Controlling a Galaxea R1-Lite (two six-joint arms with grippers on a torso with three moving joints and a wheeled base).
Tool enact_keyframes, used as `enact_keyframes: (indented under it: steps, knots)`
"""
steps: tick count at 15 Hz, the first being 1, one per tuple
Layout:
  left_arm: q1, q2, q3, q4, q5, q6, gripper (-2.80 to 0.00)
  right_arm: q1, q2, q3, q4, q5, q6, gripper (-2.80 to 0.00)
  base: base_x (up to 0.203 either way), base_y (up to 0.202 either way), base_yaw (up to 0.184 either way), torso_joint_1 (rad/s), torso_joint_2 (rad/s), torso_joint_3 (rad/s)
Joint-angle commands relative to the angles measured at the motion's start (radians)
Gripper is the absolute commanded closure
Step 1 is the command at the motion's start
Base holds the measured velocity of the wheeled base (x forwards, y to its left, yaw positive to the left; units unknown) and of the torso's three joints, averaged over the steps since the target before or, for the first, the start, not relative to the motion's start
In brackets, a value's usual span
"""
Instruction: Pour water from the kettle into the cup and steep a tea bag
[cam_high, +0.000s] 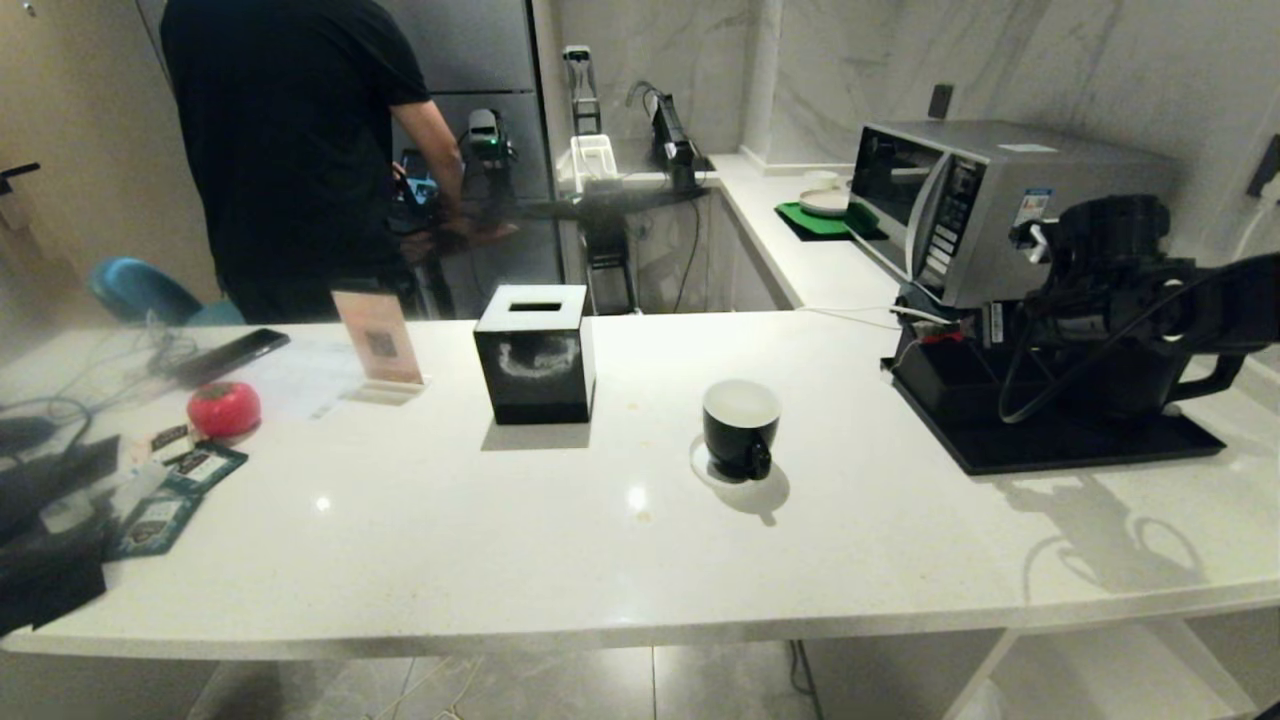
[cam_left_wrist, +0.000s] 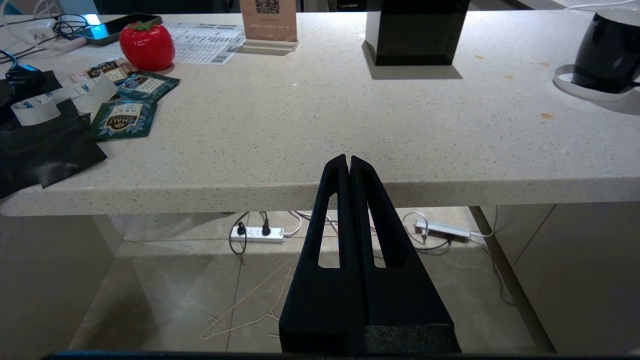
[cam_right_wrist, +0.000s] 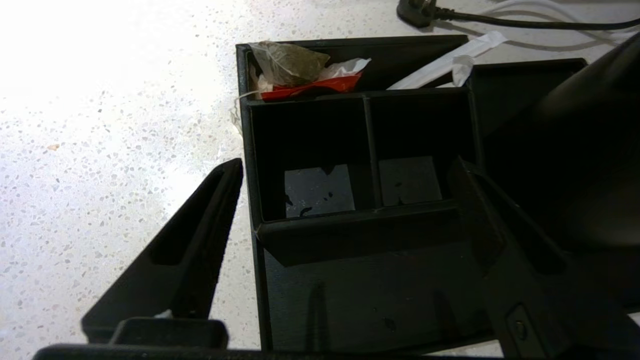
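Here the right gripper (cam_right_wrist: 345, 200) is spread wide over the black tray's (cam_right_wrist: 370, 300) two bare compartments; a tea bag (cam_right_wrist: 287, 62) lies in the rear one, the kettle (cam_right_wrist: 575, 150) alongside, the cup (cam_high: 741, 428) apart

The left pincer (cam_left_wrist: 349, 161), fingers pressed together, hangs level before the edge of the speckled surface (cam_left_wrist: 320, 135), on which stand a red strawberry-shaped object (cam_left_wrist: 148, 46), tea sachets (cam_left_wrist: 125, 117), a black box (cam_left_wrist: 416, 31) and, far off to one side, the cup (cam_left_wrist: 607, 52).
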Motion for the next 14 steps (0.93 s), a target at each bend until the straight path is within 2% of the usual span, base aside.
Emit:
enact_keyframes:
  steps: [1, 14]
  knots:
    - [0.000, 0.000, 0.000, 0.000, 0.000, 0.000, 0.00, 0.005, 0.026, -0.033, 0.010, -0.001, -0.001, -2.80, 0.000, 0.000, 0.000, 0.000, 0.00, 0.000]
    - [0.000, 0.000, 0.000, 0.000, 0.000, 0.000, 0.00, 0.006, 0.245, -0.277, 0.034, -0.008, 0.000, -2.80, 0.000, 0.000, 0.000, 0.000, 0.00, 0.000]
